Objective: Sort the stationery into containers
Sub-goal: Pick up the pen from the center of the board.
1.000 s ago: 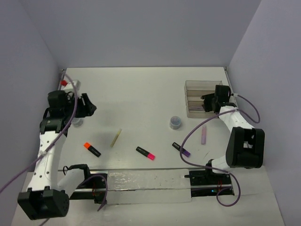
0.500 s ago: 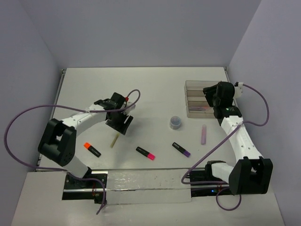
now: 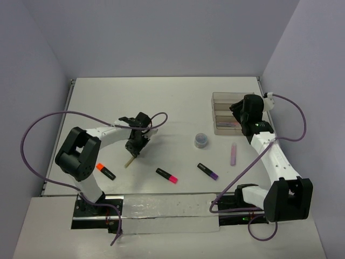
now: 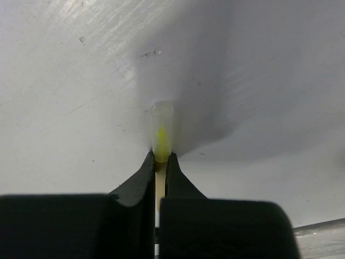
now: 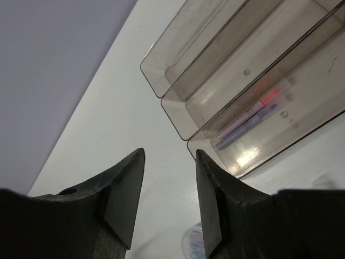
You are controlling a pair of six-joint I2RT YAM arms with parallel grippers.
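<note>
White table (image 3: 172,102) first, it fills the middle of the top view. Biggest thing on it is the clear tray (image 3: 214,95) at the far right, three long narrow compartments side by side. In the right wrist view two pens (image 5: 245,116) lie in the compartment nearest the camera; the other two compartments show nothing I can make out.

The right gripper (image 5: 169,152) hangs just short of the tray's end, fingers spread apart with nothing between them, only bare table below.

The left gripper (image 3: 133,152) is down at the table left of centre, pointing at the surface.

Loose stuff, all well apart from the tray except the first: a lilac marker (image 3: 233,154) lies just in front of it, then three black highlighters in a rough row along the near side, the purple-capped highlighter (image 3: 207,171), the pink-capped highlighter (image 3: 167,175) and the orange-capped highlighter (image 3: 105,171).

The beige stick (image 3: 129,161) is the one that's grabbed: the left gripper's fingers are pinched tight on it. In the left wrist view its clear tip with a yellowish core sticks out just past the fingertips (image 4: 148,167), down against the table.

Smallest: a round grey-blue piece (image 3: 201,140) sits between the stick and the tray.
</note>
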